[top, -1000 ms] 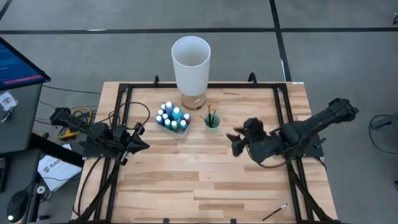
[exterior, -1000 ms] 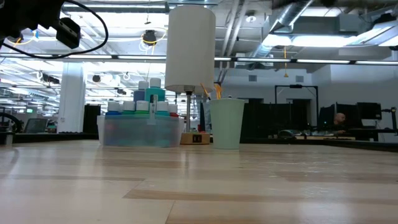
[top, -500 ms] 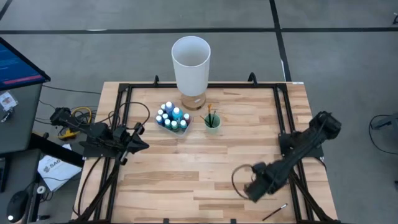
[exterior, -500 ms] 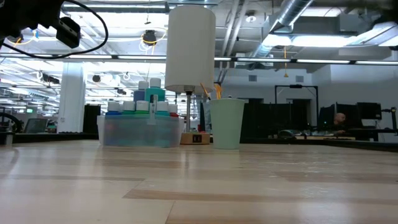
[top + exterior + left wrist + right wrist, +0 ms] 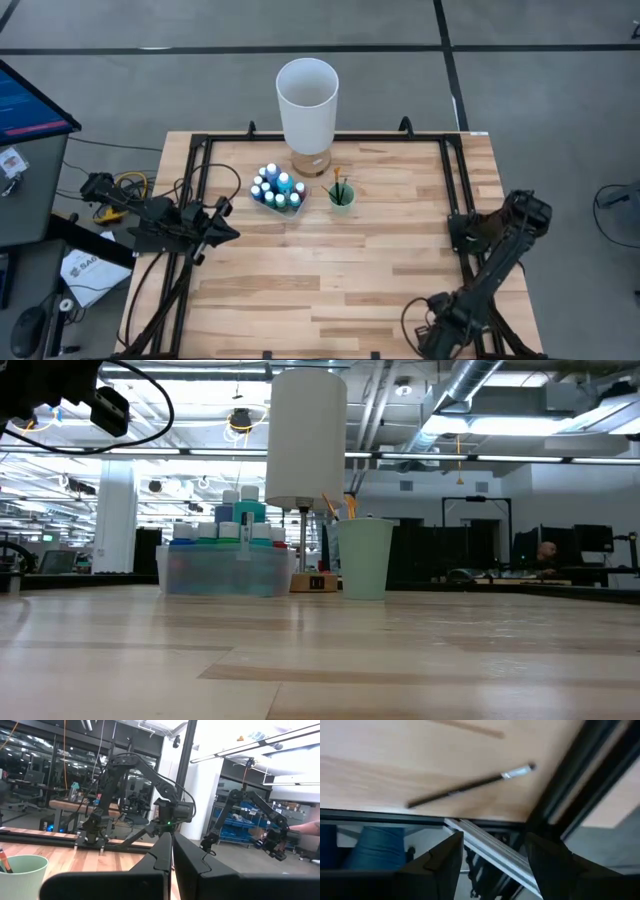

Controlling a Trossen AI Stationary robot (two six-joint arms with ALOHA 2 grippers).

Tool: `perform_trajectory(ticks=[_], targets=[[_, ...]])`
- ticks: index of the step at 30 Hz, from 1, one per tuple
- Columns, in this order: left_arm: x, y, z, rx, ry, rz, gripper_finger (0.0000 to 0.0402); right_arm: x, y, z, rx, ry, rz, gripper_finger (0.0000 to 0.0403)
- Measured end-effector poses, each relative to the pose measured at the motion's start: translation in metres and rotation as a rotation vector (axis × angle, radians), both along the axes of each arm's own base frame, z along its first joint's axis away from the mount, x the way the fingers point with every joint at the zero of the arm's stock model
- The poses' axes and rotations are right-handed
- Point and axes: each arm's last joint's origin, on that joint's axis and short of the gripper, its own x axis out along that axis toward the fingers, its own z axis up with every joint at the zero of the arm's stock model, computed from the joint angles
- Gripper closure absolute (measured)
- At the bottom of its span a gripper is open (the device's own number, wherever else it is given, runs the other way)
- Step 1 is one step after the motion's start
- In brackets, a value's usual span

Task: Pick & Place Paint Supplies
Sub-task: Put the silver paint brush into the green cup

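Observation:
A thin dark-handled brush [image 5: 470, 782] with a silver ferrule lies flat on the wood near the table's near right corner. My right gripper [image 5: 495, 851] hovers open above it, pointing steeply down, and covers it in the high view [image 5: 440, 335]. Several white-capped paint bottles stand in a clear tray [image 5: 278, 188] [image 5: 228, 545] at the far middle. Beside it a green cup [image 5: 341, 195] [image 5: 365, 558] holds brushes, one of them orange-tipped. My left gripper [image 5: 232, 232] [image 5: 172, 855] waits shut at the table's left side.
A tall white cylinder [image 5: 307, 100] stands behind the tray and cup. Black frame rails [image 5: 470, 200] run along the table's sides; one rail [image 5: 580, 785] passes close to the brush, with the table's near edge just beyond it. Bare wood [image 5: 330, 270] spans the middle.
My right gripper has swung from the table's middle right toward the near right corner, coming down and tipping from roughly level to pointing steeply down, rolling as it went. It now covers the brush in the high view. Nothing on the table has moved.

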Motion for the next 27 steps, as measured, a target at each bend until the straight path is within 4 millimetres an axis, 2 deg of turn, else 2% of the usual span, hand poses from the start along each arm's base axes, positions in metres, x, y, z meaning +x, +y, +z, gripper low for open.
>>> perform_trajectory(ticks=[6,15,27], targets=[[0.000,0.000,0.000,0.000,0.001,0.000,0.0400,-0.017,0.005,-0.010,-0.025,0.026,0.035,0.0201],[0.000,0.000,0.000,0.001,0.001,-0.001,0.0400,-0.020,0.000,-0.033,0.114,-0.121,0.405,0.0239],[0.000,0.000,0.000,0.000,0.001,0.000,0.0400,-0.028,-0.003,-0.038,0.168,-0.234,0.840,0.0208]])
